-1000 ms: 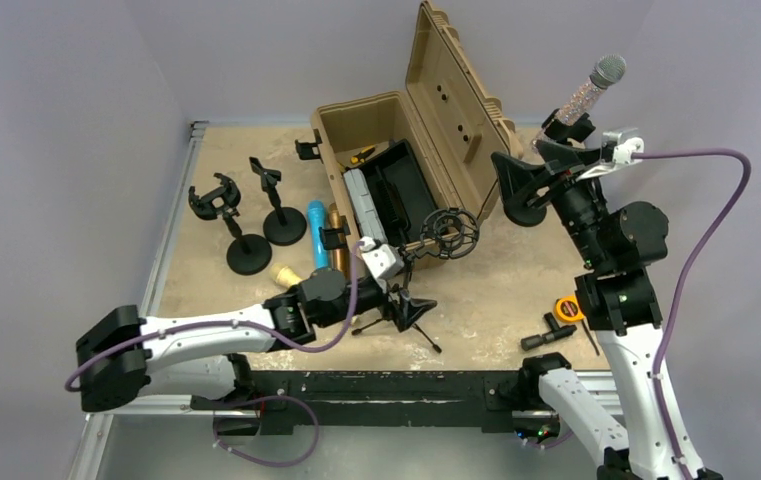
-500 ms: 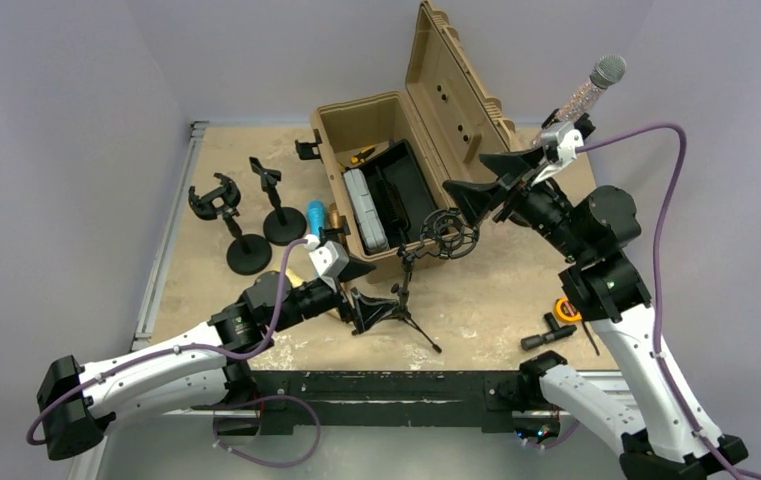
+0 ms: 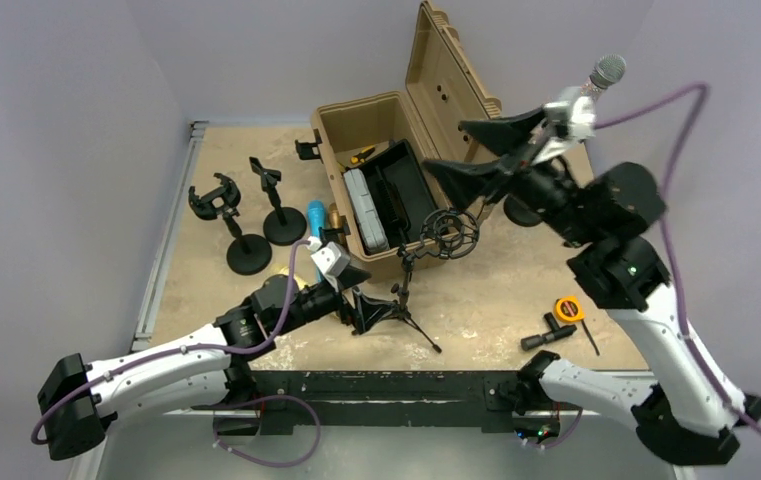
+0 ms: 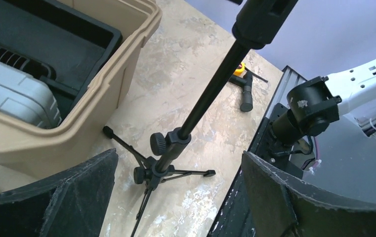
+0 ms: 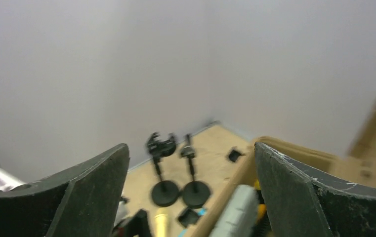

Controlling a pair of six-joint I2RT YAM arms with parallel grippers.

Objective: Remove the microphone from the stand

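A microphone (image 3: 604, 73) with a silver mesh head and a glittery body sticks up at the back right, held in a stand whose round base (image 3: 522, 213) shows behind my right arm. My right gripper (image 3: 478, 152) is open and empty, raised above the case, left of the microphone and pointing away from it. Its wrist view is blurred and does not show the microphone. My left gripper (image 3: 364, 290) is open and empty, low beside a black tripod stand (image 3: 403, 300). In the left wrist view, the tripod pole (image 4: 203, 101) stands between the open fingers (image 4: 62, 197).
An open tan case (image 3: 386, 180) holds a grey box (image 3: 364, 208). A shock mount (image 3: 449, 233) tops the tripod. Two round-base stands (image 3: 248, 250) (image 3: 283, 222), a blue microphone (image 3: 316, 220) and a gold one (image 3: 337, 240) lie left of the case. A yellow tape measure (image 3: 568, 308) lies at the right.
My right gripper has risen and swung left, away from the microphone clip, staying open. My left arm drew back from the tripod within the last second but is still beside it.
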